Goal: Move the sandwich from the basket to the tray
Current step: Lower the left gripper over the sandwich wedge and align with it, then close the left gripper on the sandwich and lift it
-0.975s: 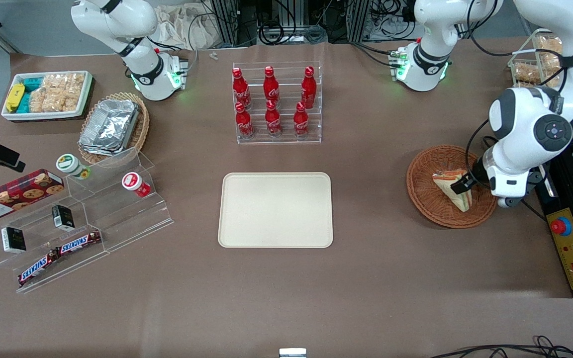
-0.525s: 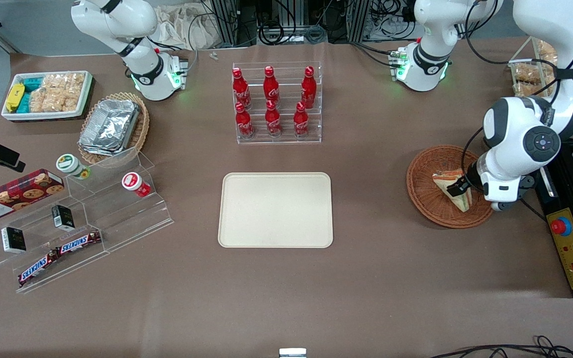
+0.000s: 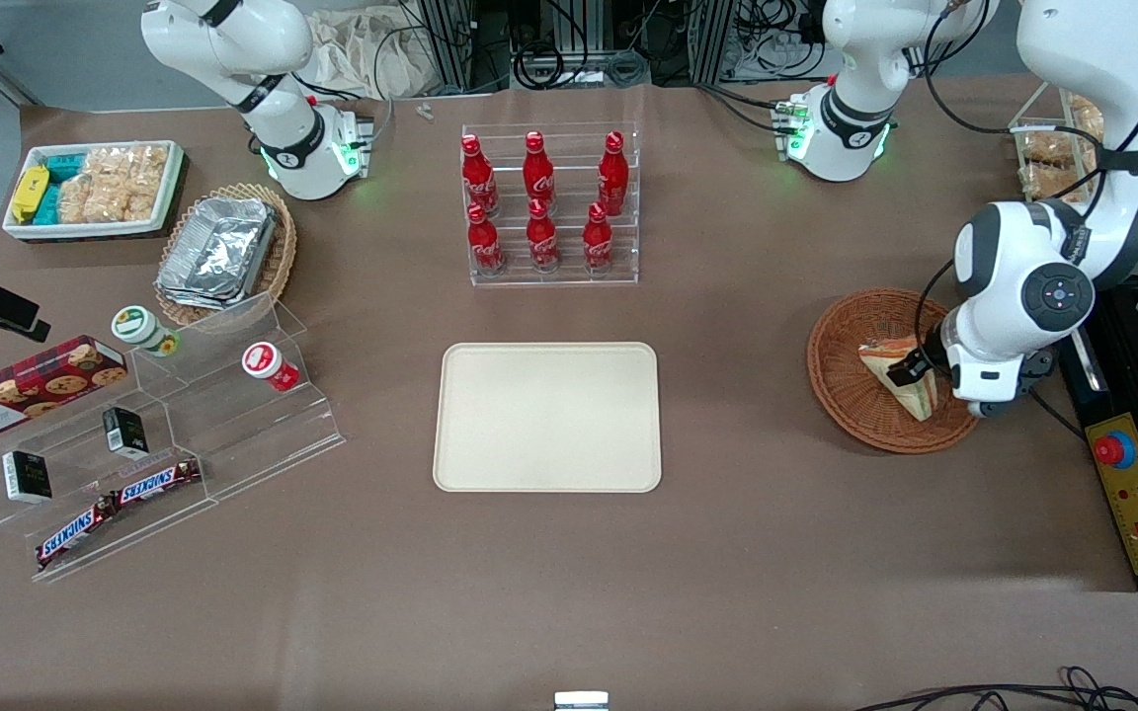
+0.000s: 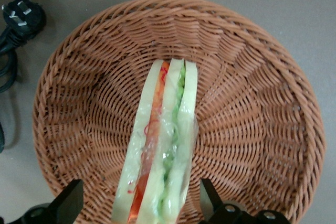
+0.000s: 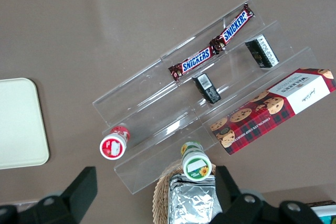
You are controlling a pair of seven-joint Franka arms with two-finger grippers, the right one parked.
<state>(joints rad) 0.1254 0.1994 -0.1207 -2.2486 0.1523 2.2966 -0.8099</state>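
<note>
- The tray [image 3: 547, 417] sits bare on the counter [image 3: 727, 553], well apart from the basket.
- The sandwich [image 4: 161, 150] lies in the basket [image 4: 252, 103].
- The gripper [image 4: 139, 203] straddles the sandwich, fingers [image 4: 68, 203] spread, seemingly ready to pinch.

Basket [image 4: 252, 108]: reddish-brown weave. Sandwich [image 4: 163, 150]: pale bread, orange-red and green filling stripes, under what looks like clear wrap. My gripper [image 4: 139, 203]: black fingers astride the sandwich, white arm above. Tray [image 3: 547, 417]: plain cream-beige. Table [image 3: 569, 592]: dull brown.
</note>
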